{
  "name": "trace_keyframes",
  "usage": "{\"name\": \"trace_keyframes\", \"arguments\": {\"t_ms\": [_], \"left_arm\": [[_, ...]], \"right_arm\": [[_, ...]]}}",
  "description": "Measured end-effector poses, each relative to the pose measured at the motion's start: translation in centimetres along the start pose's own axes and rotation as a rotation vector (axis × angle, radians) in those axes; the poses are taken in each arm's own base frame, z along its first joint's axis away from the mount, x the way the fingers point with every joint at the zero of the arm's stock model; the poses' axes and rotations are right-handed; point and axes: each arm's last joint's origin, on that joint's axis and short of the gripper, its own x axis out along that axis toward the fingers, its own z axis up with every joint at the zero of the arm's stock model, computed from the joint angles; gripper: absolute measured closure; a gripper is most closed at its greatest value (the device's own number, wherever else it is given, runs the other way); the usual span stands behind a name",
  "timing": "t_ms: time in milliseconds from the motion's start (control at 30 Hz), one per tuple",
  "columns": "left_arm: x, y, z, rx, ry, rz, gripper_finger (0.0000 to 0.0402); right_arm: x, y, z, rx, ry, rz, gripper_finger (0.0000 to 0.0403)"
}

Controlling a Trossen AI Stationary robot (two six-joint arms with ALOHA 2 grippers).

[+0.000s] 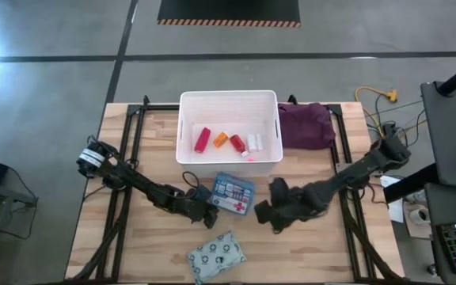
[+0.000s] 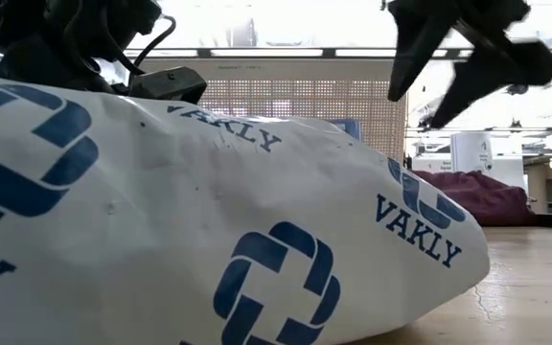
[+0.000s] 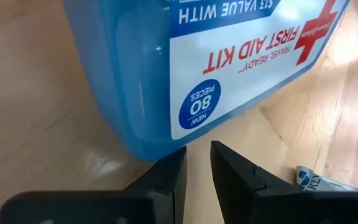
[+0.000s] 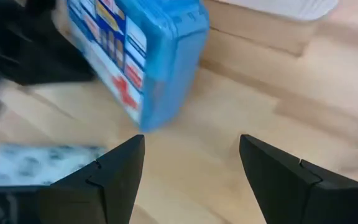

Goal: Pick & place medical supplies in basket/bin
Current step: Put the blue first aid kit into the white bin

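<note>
The blue-white first-aid box (image 1: 233, 193) lies on the table in front of the white lattice basket (image 1: 187, 111), which holds red tubes (image 1: 203, 138), an orange vial (image 1: 221, 139) and white bottles (image 1: 254, 143). The grey patterned pouch (image 1: 216, 255) lies near the front edge and fills the low view (image 2: 209, 211). My left gripper (image 3: 197, 165) is nearly shut, with a narrow empty gap, right at the box's near-left corner (image 3: 148, 146). My right gripper (image 4: 191, 162) is open and empty, just right of the box (image 4: 148, 62). My left gripper's fingertips (image 3: 178, 155) stand level against the box's lower corner edge (image 3: 157, 152), coming from the table's left. Nothing is between the fingers. I cannot tell whether they touch the box.
A purple cloth bundle (image 1: 305, 127) lies right of the basket. Black frame rails (image 1: 125, 158) run along both sides of the table. There is bare wood between the box and the pouch and at the front right.
</note>
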Motion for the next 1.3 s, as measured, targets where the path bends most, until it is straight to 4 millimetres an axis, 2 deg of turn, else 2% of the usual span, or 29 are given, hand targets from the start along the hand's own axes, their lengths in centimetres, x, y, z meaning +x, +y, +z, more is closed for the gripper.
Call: {"name": "trace_keyframes", "arguments": {"t_ms": [67, 167, 267, 367, 533, 900, 1133, 1300], "left_arm": [[0.0, 0.0, 0.0, 0.0, 0.0, 0.0, 0.0343], [0.0, 0.0, 0.0, 0.0, 0.0, 0.002, 0.0343], [0.0, 0.1, 0.0, 0.001, 0.0, 0.003, 0.0343], [0.0, 0.1, 0.0, 0.001, -0.001, 0.005, 0.0343], [0.0, 0.3, -0.1, -0.002, 0.005, 0.012, 0.0343], [0.0, 0.8, -0.2, -0.073, 0.035, 0.007, 0.0344], [0.0, 0.7, -0.2, -0.095, 0.041, 0.002, 0.0344], [-0.1, -1.0, 0.5, -0.123, 0.048, -0.053, 0.0344]], "right_arm": [[0.7, -1.3, -0.8, 0.083, -0.051, 0.1, 0.015], [2.9, -3.0, -1.3, 0.138, -0.099, 0.211, 0.0152], [5.1, -4.3, -1.0, 0.158, -0.117, 0.259, 0.0151], [6.4, -5.4, -0.7, 0.168, -0.145, 0.262, 0.0152], [6.1, -5.1, -0.3, 0.068, -0.194, 0.344, 0.0145], [5.9, -4.2, 0.2, -0.255, -0.256, 0.346, 0.0113], [8.2, -6.9, 0.2, -0.265, -0.149, 0.264, 0.0106], [9.0, -9.1, 0.1, -0.248, -0.109, 0.248, 0.0117]]}}
